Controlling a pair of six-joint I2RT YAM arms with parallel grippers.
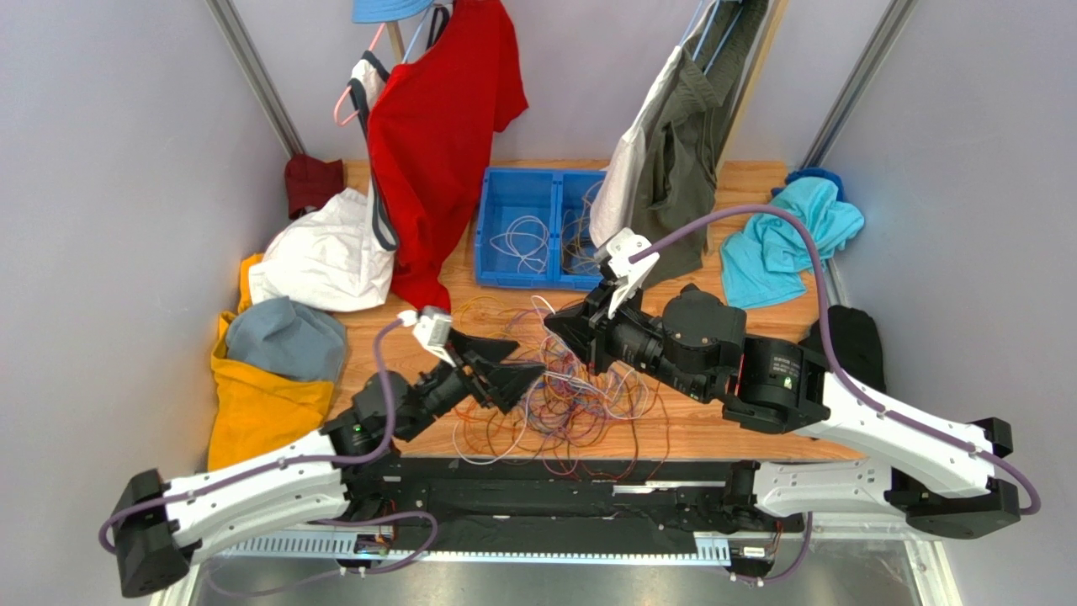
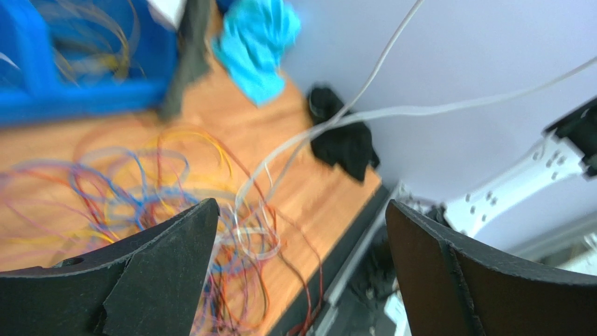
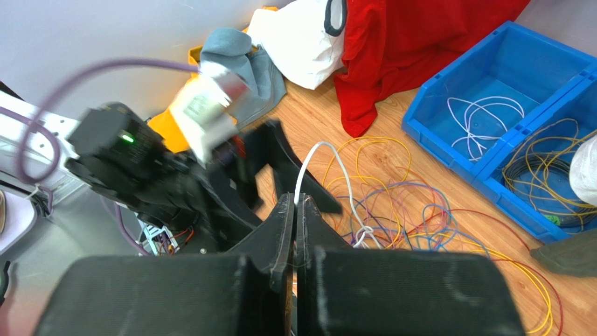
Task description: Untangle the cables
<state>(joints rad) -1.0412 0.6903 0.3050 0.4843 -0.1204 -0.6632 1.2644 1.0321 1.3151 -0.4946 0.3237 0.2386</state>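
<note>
Clearly the step in hand is drawing one strand out of the heap. The right end effector (image 3: 294, 204) is fully closed, pinching a white cable (image 3: 313, 150) that rises from its tips, arcs over and drops into the knot. The left end effector (image 1: 518, 364) gapes wide with nothing in it, hovering at the left edge of the pile; in its wrist view the white strand runs from the tangle up and away to the right.

The cables (image 1: 588, 394) lie as a loose heap of thin orange, yellow, purple, red and blue loops on the counter (image 1: 708, 436), between the two arms and just near of the blue bin (image 1: 486, 234), which holds some coiled white and yellow wires.

The next move, as I judge it, calls for the left end effector to close on the white cable, then the right to let go. A snag where it crosses other loops could drag the whole pile along.
</note>
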